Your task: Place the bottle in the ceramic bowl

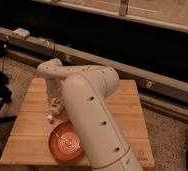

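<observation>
The white arm (94, 117) rises from the lower right, bends over the wooden table (124, 102) and drops at the left to the gripper (55, 106). The gripper hangs low over the table's left half, just beyond the bowl's far-left rim. Whether it is open or closed cannot be told. What the small pale shape at its tip is cannot be told either, but it is close to the bowl and outside it. The bowl (64, 142) sits near the table's front edge, its right side hidden by the arm.
</observation>
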